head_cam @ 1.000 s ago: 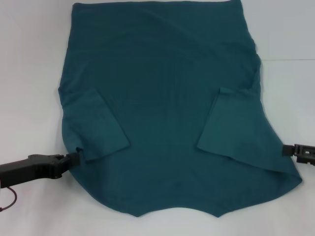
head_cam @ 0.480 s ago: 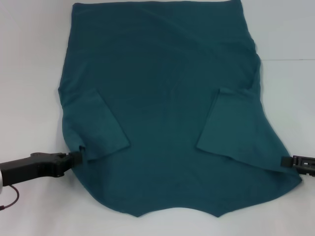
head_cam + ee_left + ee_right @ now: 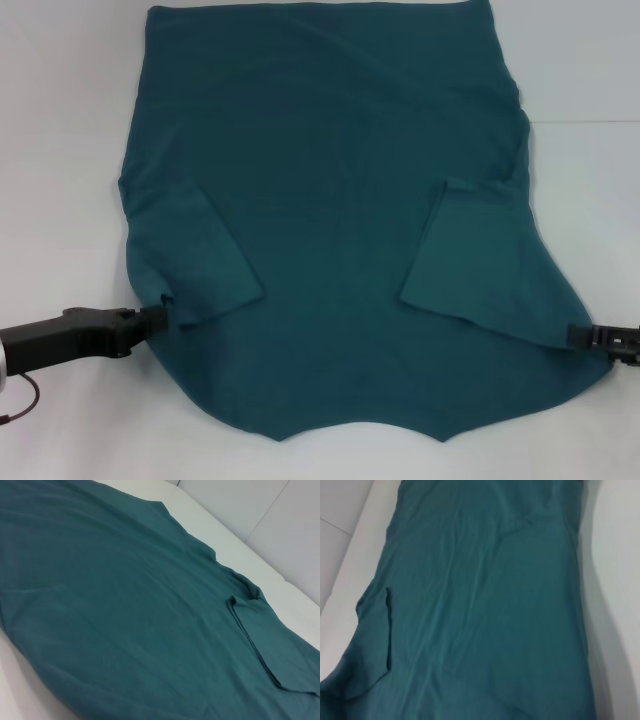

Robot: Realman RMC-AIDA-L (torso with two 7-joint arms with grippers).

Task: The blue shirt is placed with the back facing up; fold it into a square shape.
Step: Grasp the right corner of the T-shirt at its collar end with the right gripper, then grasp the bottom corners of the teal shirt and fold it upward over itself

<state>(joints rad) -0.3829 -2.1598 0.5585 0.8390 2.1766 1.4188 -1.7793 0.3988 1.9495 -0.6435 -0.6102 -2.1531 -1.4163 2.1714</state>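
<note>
**Both grippers at the shirt's near shoulders, sleeves already folded in**

The left gripper point(image 3: 150, 318) sits low on the table point(image 3: 60, 150), its tip touching the shirt point(image 3: 330, 200) edge right at the outer corner of the folded-in left sleeve point(image 3: 205, 265). Whether its fingers are apart or pinched on cloth cannot be told. The right gripper point(image 3: 585, 337) is at the opposite edge, just beside the cloth near the right shoulder corner; most of it is out of frame, and its finger state cannot be told either.

Out from the grippers, the shirt lies flat, plain side up, spread away from the robot, with the hem at the far side and the neckline nearest. The right sleeve point(image 3: 465, 255) is also turned inward onto the body. Both wrist views show mostly smooth cloth with mild wrinkles.

The likely next step is lifting the near edge and carrying it toward the hem. The risks:
- A pinch that catches only the top layer, or the sleeve corner alone, would pull the sleeve fold open.
- Uneven grips or unequal travel between the arms would skew the fold, so the result is not square.
- Dragging low instead of lifting could bunch the soft cloth and slide the whole shirt.
</note>
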